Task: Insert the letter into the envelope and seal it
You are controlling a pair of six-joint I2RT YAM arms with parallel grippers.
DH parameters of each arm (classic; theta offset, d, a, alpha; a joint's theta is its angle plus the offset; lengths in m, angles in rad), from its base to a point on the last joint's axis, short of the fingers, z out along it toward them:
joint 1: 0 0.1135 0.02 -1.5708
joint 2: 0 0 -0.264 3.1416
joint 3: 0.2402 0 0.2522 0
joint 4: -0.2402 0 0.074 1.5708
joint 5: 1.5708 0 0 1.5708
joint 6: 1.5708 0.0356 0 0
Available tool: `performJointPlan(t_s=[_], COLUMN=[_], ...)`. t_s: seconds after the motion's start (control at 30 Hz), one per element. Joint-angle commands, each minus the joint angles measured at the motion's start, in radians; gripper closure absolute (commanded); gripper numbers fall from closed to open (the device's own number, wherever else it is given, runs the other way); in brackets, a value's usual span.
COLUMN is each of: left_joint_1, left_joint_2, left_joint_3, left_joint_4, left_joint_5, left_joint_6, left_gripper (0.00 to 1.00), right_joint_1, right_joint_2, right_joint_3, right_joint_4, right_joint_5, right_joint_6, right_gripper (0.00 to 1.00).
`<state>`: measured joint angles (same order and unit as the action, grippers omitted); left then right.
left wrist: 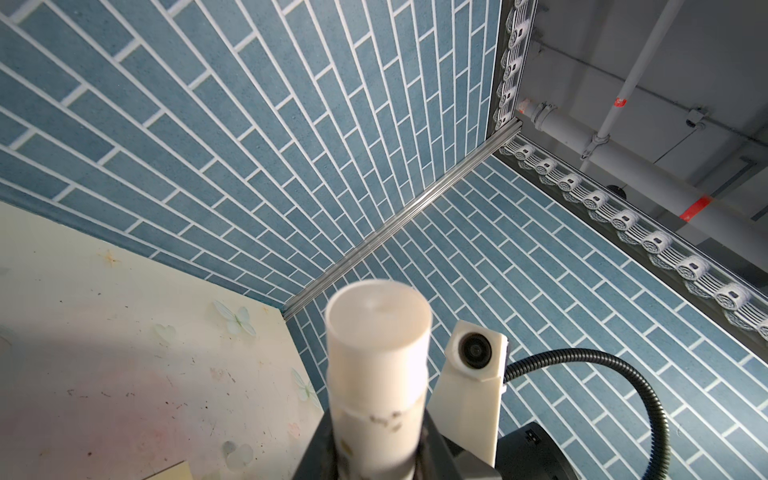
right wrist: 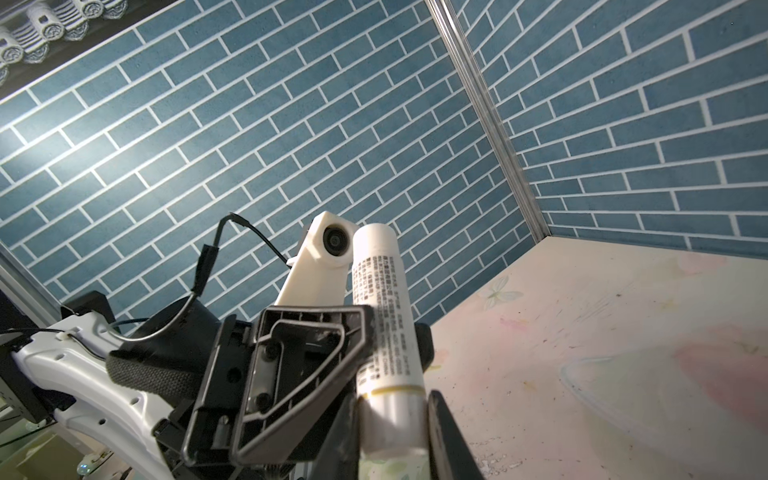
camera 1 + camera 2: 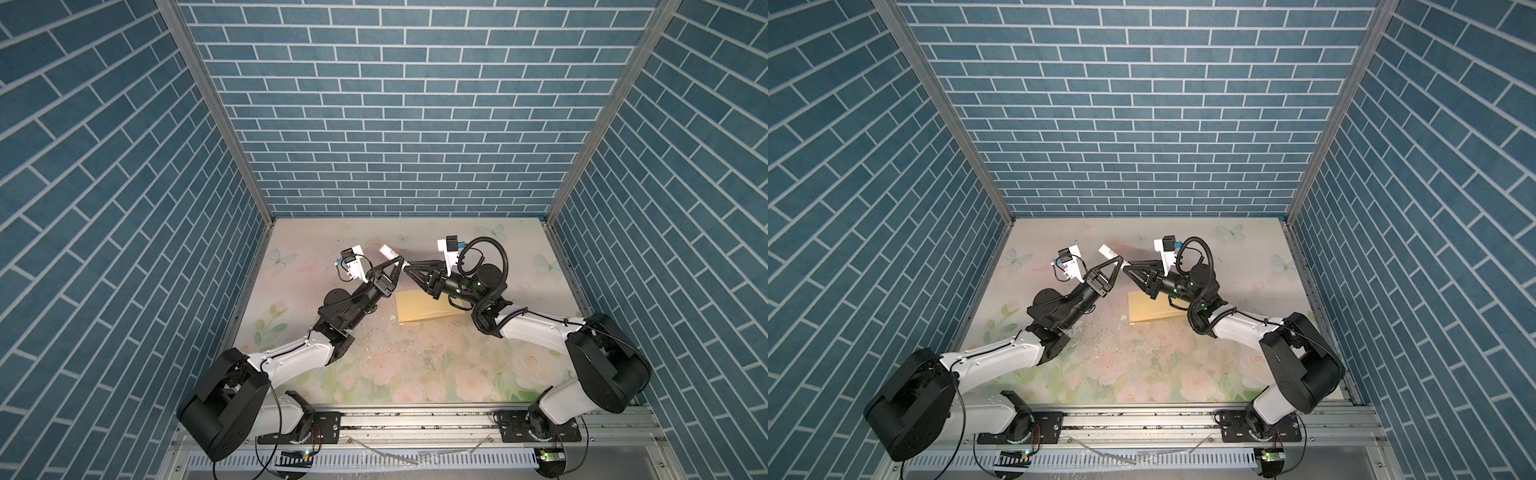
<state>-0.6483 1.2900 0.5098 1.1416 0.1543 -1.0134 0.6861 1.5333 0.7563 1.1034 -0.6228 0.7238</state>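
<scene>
We see both arms raised over the middle of the floral table [image 3: 415,374], their tips meeting on one white glue stick [image 3: 387,251]. The left gripper [image 3: 400,261] is clamped on the stick's printed barrel. In its wrist view the stick's flat round end points toward the corner of the blue brick walls. The right gripper [image 3: 409,264] is clamped on the plain section beyond the thin yellow ring. The right wrist view shows that section sitting between its two dark fingers [image 2: 449,440]. The stick is held clear of the table. The yellow envelope [image 3: 419,311] lies flat on the table beneath the right gripper's wrist. That arm hides its right end, and neither claw holds it.
</scene>
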Motion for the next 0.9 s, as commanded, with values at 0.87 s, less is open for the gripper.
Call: performJointPlan(t_s=[0.87], left_joint_1=[-0.01], left_joint_2=[-0.031], left_joint_3=[0.003], left_joint_4=[-0.067], left_joint_5=[0.027], left_joint_6=[-0.034], left_gripper=[1.0], right_joint_1=[0.291], right_joint_2=[-0.056], right_joint_3=[-0.186], right_joint_4=[0.245], right_joint_5=[0.743], right_joint_6=[-1.425], right_gripper=[0.51])
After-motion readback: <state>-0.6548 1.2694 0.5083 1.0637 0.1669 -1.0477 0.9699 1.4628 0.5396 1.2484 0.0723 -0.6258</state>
